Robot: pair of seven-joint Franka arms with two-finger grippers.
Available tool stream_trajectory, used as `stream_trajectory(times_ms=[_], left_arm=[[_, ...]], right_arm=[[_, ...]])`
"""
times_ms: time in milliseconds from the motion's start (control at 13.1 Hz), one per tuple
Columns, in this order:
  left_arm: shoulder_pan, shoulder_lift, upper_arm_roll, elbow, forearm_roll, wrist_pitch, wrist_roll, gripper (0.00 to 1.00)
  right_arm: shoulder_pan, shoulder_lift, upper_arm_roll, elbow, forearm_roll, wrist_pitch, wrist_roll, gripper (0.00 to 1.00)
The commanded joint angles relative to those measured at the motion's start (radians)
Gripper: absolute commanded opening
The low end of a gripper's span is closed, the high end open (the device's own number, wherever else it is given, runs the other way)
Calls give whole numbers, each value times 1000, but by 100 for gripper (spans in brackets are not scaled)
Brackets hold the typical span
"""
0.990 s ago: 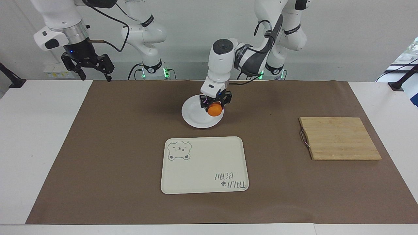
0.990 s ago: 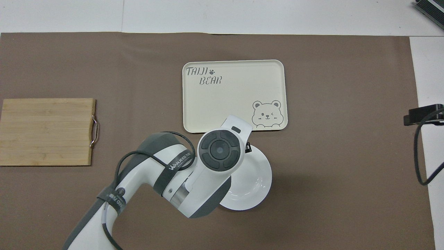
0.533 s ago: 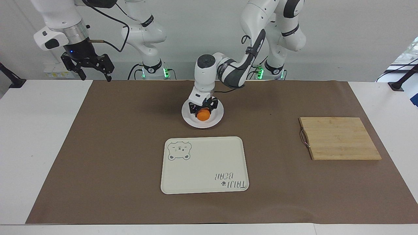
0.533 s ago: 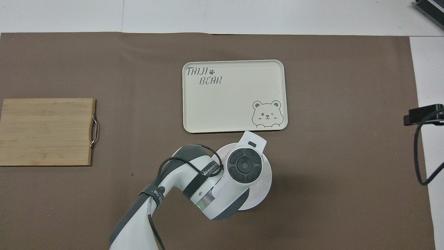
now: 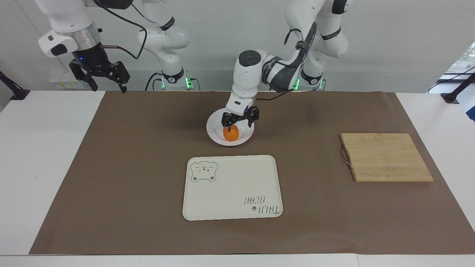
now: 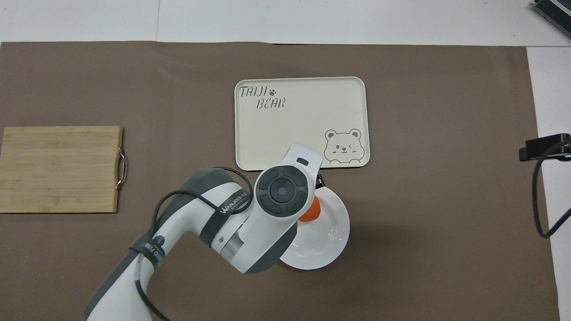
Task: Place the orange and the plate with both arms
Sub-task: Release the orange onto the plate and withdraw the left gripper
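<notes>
Now the left claw (image 5: 239,121), fingers spread just above the orange (image 5: 231,134) on the plate (image 5: 215,134), should rise straight up, while the right claw (image 5: 100,76) waits open over the tabletop's right side.

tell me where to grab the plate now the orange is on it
Take the plate by its raised rim at the edge toward the right arm's end of the table, coming in low from that end. It lies flat and shallow, the orange sits off its middle, and the open left pincer hangs just above the orange.
</notes>
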Motion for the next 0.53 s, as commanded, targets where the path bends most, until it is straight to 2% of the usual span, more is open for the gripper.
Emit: stream_trajectory(times_ms=[0,457], left_arm=[[84,-28,1,83,12,-120,105,100],[359,-83,7,195,12,-295,516,100]], right_arm=[[3,-12,-3,-7,11,5,5,100],[3,-12,-3,-7,11,5,5,100]])
